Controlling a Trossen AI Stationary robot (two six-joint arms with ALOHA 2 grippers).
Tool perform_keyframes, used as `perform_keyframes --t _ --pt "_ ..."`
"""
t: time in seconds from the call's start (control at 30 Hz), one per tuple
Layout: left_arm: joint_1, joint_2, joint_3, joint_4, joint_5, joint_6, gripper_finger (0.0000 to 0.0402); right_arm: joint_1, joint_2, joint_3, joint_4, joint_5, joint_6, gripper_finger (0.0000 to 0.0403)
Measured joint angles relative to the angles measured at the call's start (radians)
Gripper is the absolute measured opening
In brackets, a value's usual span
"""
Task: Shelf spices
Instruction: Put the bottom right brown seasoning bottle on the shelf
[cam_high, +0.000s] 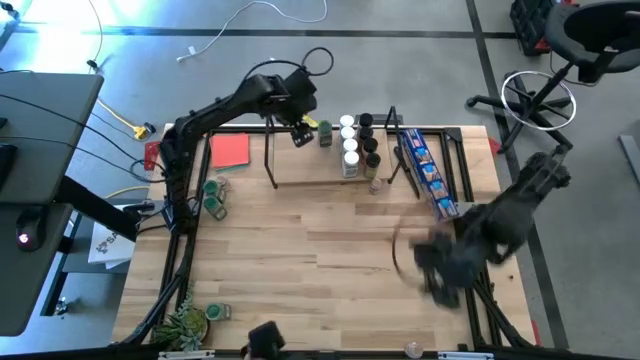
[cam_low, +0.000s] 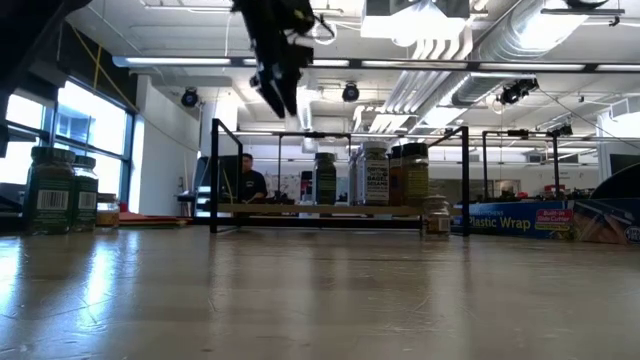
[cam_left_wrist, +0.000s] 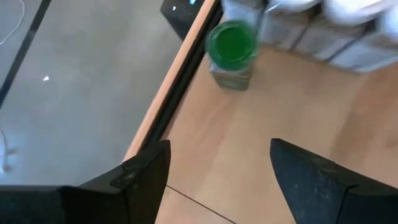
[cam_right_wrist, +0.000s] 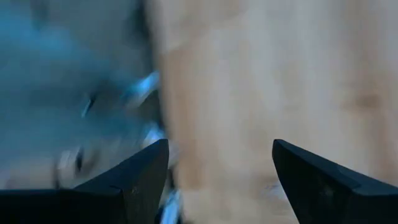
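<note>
Green-lidded spice jar (cam_left_wrist: 232, 53) stands on the shelf (cam_high: 300, 170) at upper centre, looking light, rigid and slick, best pinched around its body; left gripper (cam_high: 300, 133) and right gripper (cam_high: 437, 272) both gape empty.

Left gripper (cam_left_wrist: 219, 180) fingers (cam_left_wrist: 140, 177) spread apart, nothing between them. Green-lidded jar (cam_left_wrist: 232, 53) stands upright on the shelf board (cam_left_wrist: 261, 130), near its edge; white-lidded jars (cam_left_wrist: 348, 12) adjacent.

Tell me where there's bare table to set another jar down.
The wide middle of the table is free, bordered by the shelf, the green-lidded jars and the right gripper. It is crowded where spice jars meet the blue packet.
</note>
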Motion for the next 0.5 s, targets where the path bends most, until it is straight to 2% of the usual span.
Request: perform_keyframes --t 0.1,0.2,0.37,0.5 --pt "-0.029 -0.061 0.000 -0.014 0.001 -0.043 0.0268 0.106 0.091 0.000 0.135 -0.113 -0.083 0.0282" --pt "-0.058 -0.116 0.000 -0.032 0.000 -0.069 0.0268 0.165 0.186 -0.001 0.270 -0.180 -0.063 0.0282" --pt "-0.118 -0.207 0.000 -0.056 -0.002 -0.122 0.0268 0.236 0.338 -0.001 0.496 -0.144 -0.055 0.0282" --pt "-0.164 -0.255 0.000 -0.072 -0.003 -0.158 0.0268 0.262 0.447 -0.001 0.472 -0.148 0.007 0.0282"
